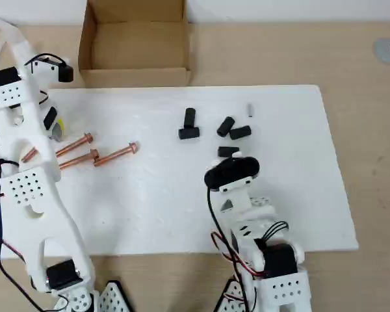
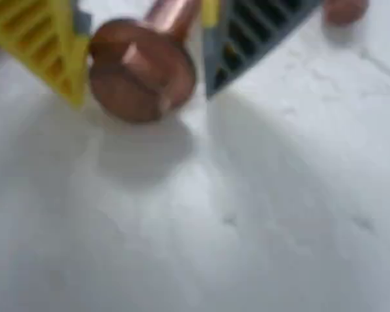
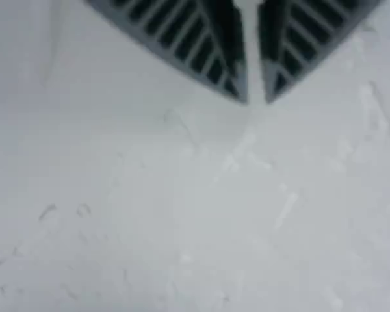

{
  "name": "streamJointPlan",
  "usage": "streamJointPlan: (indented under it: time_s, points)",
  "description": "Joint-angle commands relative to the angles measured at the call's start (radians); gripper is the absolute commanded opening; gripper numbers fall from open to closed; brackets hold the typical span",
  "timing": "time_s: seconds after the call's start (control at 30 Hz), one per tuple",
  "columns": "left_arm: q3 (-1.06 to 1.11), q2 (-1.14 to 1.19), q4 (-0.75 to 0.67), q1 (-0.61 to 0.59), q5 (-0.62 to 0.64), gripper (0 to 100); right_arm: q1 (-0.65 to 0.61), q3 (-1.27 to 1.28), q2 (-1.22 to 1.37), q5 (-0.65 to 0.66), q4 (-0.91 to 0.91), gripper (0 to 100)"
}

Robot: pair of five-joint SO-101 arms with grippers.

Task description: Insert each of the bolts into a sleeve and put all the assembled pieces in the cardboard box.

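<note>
My left gripper [image 2: 143, 96] is open around a copper bolt [image 2: 143, 68], between the yellow and dark grey fingers, head just above the white foam mat [image 2: 195, 214]. In the high view that gripper [image 1: 53, 127] is at the mat's left edge, beside three loose bolts [image 1: 116, 155]. Several black sleeves [image 1: 189, 133] lie in the mat's middle. My right gripper [image 3: 250, 97] is shut and empty, low over bare mat; from above it [image 1: 231, 170] sits just in front of the nearest sleeve [image 1: 228, 151]. The open cardboard box [image 1: 136, 78] stands behind the mat.
The white mat [image 1: 292, 195] lies on a wooden table. Another bolt head [image 2: 343, 10] lies just beyond my left gripper. A small pale piece [image 1: 250, 110] sits behind the sleeves, and a grey disc [image 1: 387, 51] is at the table's far right.
</note>
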Motion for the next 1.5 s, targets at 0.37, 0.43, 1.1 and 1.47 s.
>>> streamJointPlan:
  time_s: [0.37,0.43,1.1,1.47]
  points:
    - [0.034,-0.030,0.035,-0.104,-0.307,14,-0.016,0.002,-0.111,-0.009,-0.023,1.2]
    - [0.066,-0.050,0.035,-0.121,-0.321,14,-0.016,0.002,-0.111,-0.009,-0.023,1.2]
    - [0.172,-0.071,0.034,-0.071,-0.307,1,-0.016,0.002,-0.111,-0.009,-0.023,1.0]
    - [0.081,-0.102,0.032,-0.075,-0.155,1,-0.015,0.007,-0.110,-0.005,-0.054,1.0]
